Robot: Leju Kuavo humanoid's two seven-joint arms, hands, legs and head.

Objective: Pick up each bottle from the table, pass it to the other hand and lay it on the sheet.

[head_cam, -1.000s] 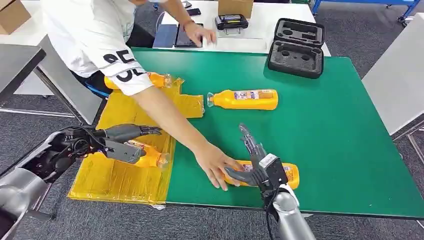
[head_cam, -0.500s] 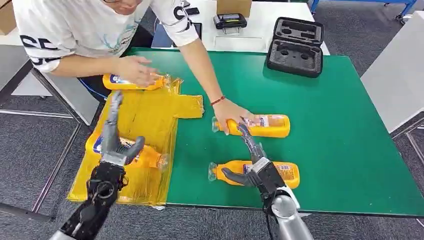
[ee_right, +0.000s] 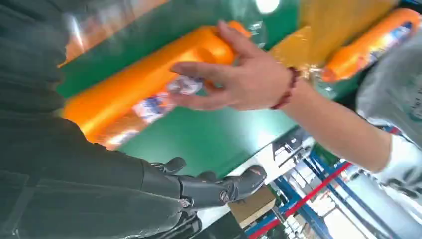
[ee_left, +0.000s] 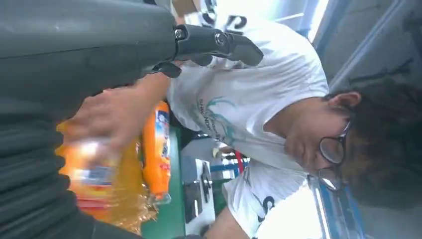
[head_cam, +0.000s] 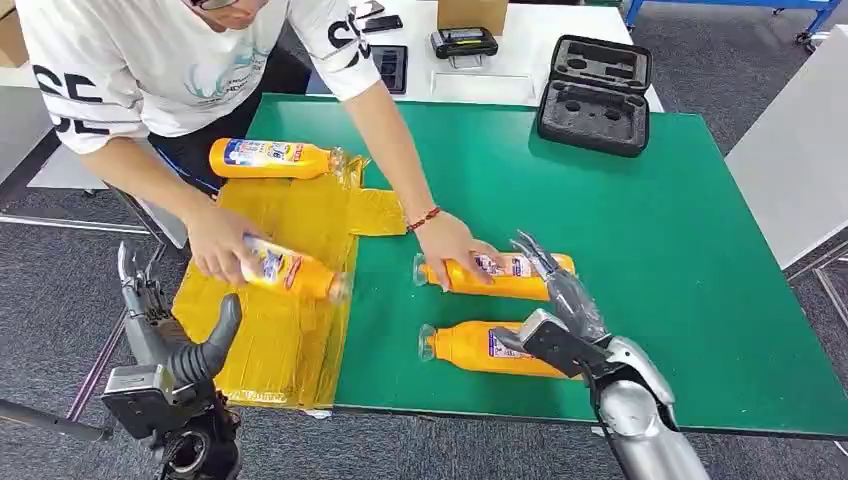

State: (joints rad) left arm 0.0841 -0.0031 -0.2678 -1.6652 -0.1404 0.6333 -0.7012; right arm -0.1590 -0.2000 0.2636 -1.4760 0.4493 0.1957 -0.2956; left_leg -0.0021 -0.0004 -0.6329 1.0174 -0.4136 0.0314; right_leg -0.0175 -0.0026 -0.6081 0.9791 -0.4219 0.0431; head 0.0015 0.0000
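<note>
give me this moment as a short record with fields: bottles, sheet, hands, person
bottles on green table: near bottle and far bottle, both lying down
bottles at sheet: top bottle lying at the far edge; lifted bottle over the sheet
sheet: yellow sheet at the table's left end
left hand: open, holds nothing, beside the sheet
right hand: open, over the near bottle
person: one hand grips the lifted bottle, other hand rests on the far bottle

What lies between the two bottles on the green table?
Head view: bare green table separates the near bottle from the far bottle, on which a person's hand rests.
</note>
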